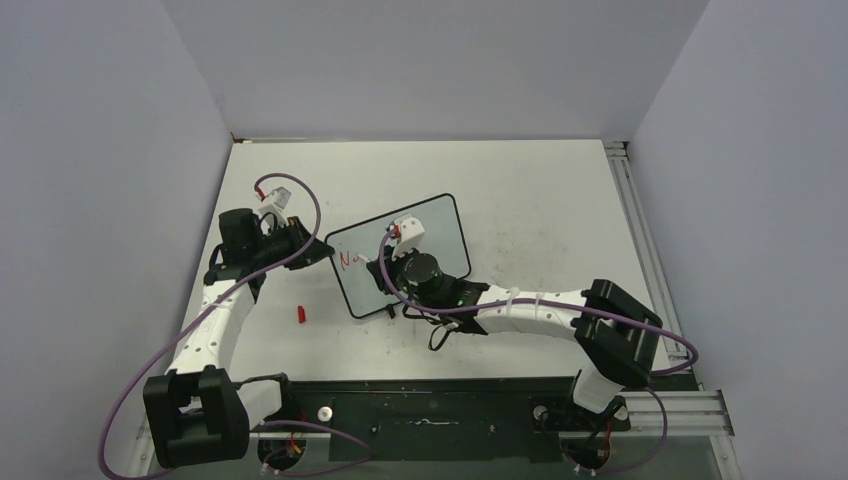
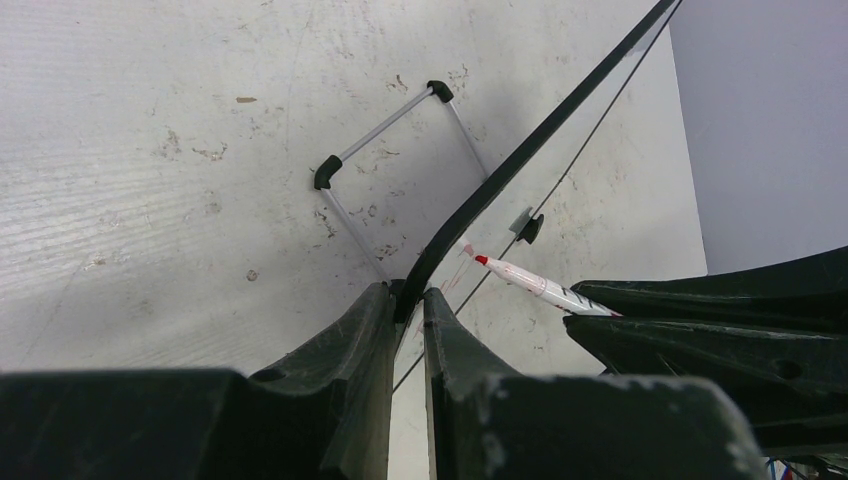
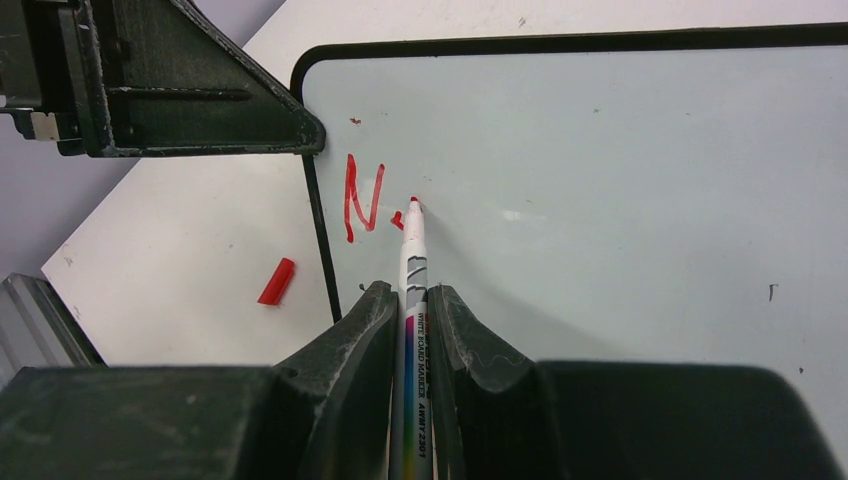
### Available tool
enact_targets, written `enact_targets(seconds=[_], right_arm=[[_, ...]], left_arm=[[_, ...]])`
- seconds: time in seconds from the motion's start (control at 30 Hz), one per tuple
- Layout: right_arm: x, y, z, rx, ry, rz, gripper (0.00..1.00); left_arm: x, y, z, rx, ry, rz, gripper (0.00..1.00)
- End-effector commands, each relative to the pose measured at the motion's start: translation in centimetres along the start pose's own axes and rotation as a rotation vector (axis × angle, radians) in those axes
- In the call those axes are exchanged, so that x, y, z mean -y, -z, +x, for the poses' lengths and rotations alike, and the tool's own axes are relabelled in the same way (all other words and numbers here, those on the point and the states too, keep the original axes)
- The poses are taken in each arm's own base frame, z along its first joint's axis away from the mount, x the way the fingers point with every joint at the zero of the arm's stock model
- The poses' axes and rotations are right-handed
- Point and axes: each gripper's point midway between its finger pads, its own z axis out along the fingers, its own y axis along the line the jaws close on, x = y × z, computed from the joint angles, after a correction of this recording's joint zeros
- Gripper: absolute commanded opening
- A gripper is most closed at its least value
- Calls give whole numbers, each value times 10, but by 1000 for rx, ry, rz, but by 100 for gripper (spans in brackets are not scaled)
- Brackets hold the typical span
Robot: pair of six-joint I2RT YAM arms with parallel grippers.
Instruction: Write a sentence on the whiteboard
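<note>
Scuffs and grey smudges are marking the white tabletop (image 1: pixel 560 190), which is sitting between plain grey walls (image 1: pixel 420 60), with a metal rail (image 1: pixel 640 235) running along its right edge. Left of the middle the whiteboard (image 1: pixel 447 232) is resting at a tilt, its wire leg (image 2: pixel 385 125) with two black feet touching the table behind it. At the board's left edge the left gripper (image 2: pixel 408 297) is clamping the black frame, fingers closed on it. From the right the right gripper (image 3: pixel 410 297) is reaching over the board, its fingers squeezing a marker (image 3: pixel 412 250) whose red tip is meeting the white face. Of the sentence (image 3: pixel 362 197) only a red "N" and a short stroke beside it are showing, near the board's left edge. Just off that edge a red cap (image 1: pixel 300 313) is lying on the table. Over both arms purple cables (image 1: pixel 305 205) are looping.
</note>
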Motion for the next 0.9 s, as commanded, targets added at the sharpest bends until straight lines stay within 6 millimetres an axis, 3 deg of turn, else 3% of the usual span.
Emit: enact_targets(seconds=[0.0, 0.87], right_arm=[[-15, -9, -29, 80, -20, -46, 5], [-10, 0, 13, -7, -37, -34, 5]], left_arm=[[11, 5, -16, 45, -45, 28, 10], [12, 5, -17, 49, -48, 30, 10]])
